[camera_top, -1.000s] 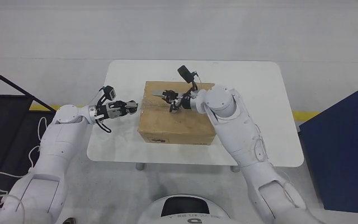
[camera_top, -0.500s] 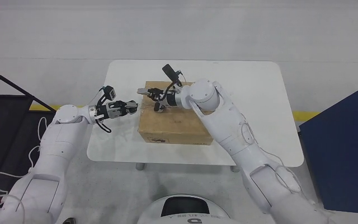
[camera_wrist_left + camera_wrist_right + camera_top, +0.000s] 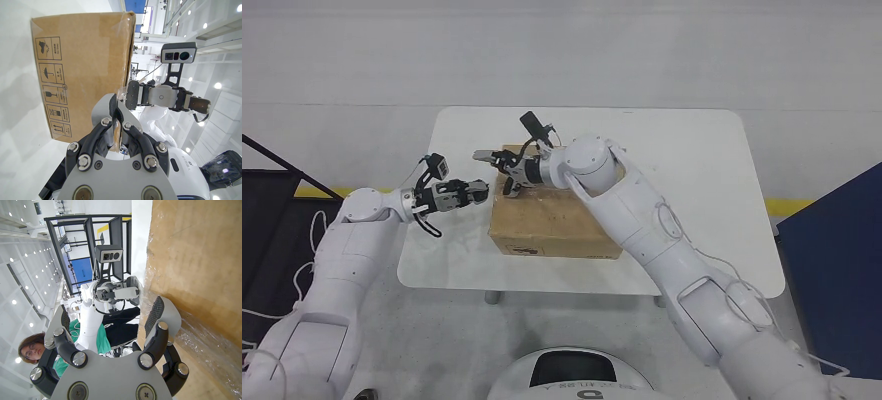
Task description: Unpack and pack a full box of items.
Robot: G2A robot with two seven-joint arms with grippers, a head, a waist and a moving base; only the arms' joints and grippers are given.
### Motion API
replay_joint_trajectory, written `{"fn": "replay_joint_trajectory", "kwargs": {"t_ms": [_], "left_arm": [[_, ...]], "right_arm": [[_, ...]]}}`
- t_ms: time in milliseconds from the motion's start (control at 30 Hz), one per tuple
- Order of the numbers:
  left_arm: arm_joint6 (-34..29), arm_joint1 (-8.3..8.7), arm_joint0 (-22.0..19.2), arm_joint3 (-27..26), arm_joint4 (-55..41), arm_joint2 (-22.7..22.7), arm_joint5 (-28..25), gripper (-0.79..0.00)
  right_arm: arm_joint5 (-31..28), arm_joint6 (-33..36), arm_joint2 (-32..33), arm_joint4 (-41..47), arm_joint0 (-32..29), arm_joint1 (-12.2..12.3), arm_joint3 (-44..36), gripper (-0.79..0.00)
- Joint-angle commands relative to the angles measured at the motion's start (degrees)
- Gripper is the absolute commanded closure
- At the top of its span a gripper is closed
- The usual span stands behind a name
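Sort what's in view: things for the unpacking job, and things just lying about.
Job: box, clear tape on it, left gripper, right gripper.
Lying about: table, black rack, blue panel.

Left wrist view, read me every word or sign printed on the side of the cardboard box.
All on the cardboard box side:
"No Step", by the boot sign.
"Avoid Rain", by the umbrella sign.
"Fragile Items", by the glass sign, last word faint.
"Stacking", by the crossed-box sign; the word after is too small.
"Side Up", by the arrows sign.
Smaller characters beside each: too small to read.
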Motion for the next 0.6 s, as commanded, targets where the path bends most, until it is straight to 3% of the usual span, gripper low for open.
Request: {"fn": "replay_joint_trajectory", "kwargs": {"t_ms": [0, 567], "left_arm": [[0.7, 0.39, 0.9, -0.7, -0.1, -0.9, 0.1, -0.785], [1.8, 2.07, 4.0, -3.4, 0.2, -4.6, 1.7, -0.785]], "right_arm": [[-0.2, -0.4, -0.7, 0.1, 0.5, -0.3, 0.9, -0.785], [-4.7, -1.4, -3.5, 4.3, 3.7, -2.6, 6.4, -0.785]]}}
